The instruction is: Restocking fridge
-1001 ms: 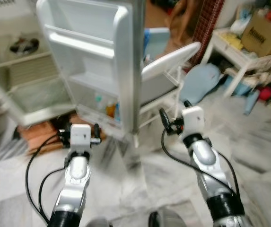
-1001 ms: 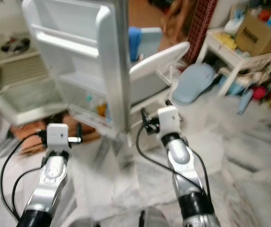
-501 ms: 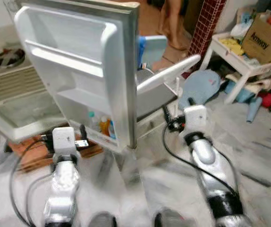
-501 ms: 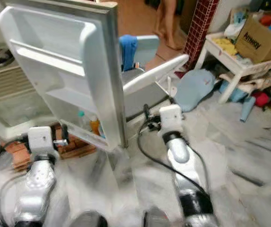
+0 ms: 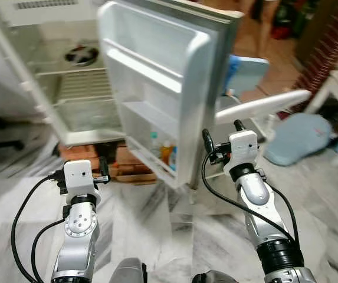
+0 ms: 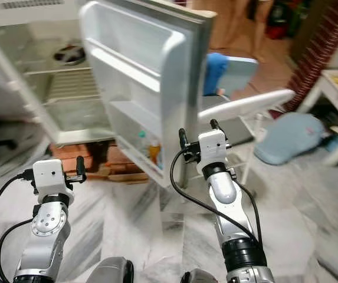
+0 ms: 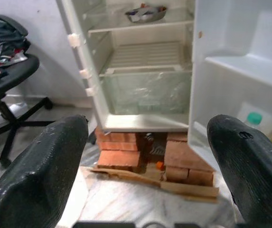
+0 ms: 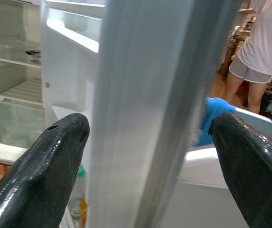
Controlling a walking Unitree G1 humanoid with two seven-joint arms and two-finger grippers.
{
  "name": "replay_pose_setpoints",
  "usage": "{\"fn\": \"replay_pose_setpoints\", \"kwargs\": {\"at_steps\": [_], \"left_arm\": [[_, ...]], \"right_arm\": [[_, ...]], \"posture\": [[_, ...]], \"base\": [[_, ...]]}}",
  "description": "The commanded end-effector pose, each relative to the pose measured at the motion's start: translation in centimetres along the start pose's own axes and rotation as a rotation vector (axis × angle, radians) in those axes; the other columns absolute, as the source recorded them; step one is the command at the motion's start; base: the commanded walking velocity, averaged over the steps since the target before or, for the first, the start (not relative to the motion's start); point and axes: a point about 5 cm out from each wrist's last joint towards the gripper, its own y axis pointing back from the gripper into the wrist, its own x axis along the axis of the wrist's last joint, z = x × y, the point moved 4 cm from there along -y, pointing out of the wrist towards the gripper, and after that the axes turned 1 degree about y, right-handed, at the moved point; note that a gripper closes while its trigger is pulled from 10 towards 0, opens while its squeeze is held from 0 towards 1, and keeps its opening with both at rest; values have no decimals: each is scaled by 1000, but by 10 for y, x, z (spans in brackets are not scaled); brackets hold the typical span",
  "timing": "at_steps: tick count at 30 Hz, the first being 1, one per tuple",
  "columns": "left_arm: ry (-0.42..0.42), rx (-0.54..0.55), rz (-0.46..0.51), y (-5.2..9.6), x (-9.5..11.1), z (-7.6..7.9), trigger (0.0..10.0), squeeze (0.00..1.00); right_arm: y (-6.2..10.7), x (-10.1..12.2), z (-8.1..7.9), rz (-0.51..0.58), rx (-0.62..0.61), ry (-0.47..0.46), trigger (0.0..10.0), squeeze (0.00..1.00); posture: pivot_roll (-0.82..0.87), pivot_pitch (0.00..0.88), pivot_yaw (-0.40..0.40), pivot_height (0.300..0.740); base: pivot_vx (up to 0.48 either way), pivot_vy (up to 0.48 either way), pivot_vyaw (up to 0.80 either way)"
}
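1. The right gripper (image 8: 147,156) was raised in front of the outer edge of the open fridge door (image 5: 207,106); its fingers (image 8: 55,161) stood wide apart, one to each side of that edge, and contact with the door could not be confirmed.
2. The left gripper (image 7: 145,156) was held level, pointing at the lower part of the open fridge (image 7: 140,66); its fingers (image 7: 41,171) were spread wide with nothing between them.
3. Ahead of the left gripper, the fridge rested on a stack of red bricks (image 7: 121,154); the far ends of the stack were hidden behind the door and the fingers.
4. Above the left gripper's line of sight, a metal bowl (image 7: 145,13) sat on an upper shelf; its contents were too small to identify.
5. Beside the right gripper, the door's bottom shelf held small bottles (image 5: 166,153): one green-capped, one orange, one blue. Their labels could not be read.
6. A clear crisper drawer (image 7: 147,90) sat low in the fridge, beyond the left gripper; nothing could be made out inside it.
7. Beyond the right gripper, past the door edge, a person (image 8: 259,52) in a white shirt and grey shorts stood cut off at the frame's top.
8. A black office chair (image 7: 7,80) stood well to the outside of the left gripper, partly cropped.
9. No legible writing appeared on any surface.
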Motion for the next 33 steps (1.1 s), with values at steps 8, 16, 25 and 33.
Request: {"fn": "replay_pose_setpoints", "kwargs": {"at_steps": [8, 16, 25, 33], "left_arm": [[-20, -10, 12, 8, 2, -7, 10000, 0], [-14, 0, 7, 10, 1, -7, 10000, 0], [-6, 18, 1, 13, 0, -11, 10000, 0], [21, 24, 33, 10, 8, -7, 10000, 0]], "right_arm": [[24, -13, 14, -43, -55, -2, 10000, 0], [22, -7, 2, -26, -14, -27, 10000, 0], [21, -9, 4, -37, -5, -9, 10000, 0], [24, -7, -3, -31, 28, -8, 10000, 0]], "posture": [[78, 55, 22, 740], [83, 59, 14, 740], [89, 68, 12, 740], [87, 72, 14, 740]], "base": [[0, -74, 641], [0, -394, 273], [0, -385, 0], [0, 0, 700]]}}
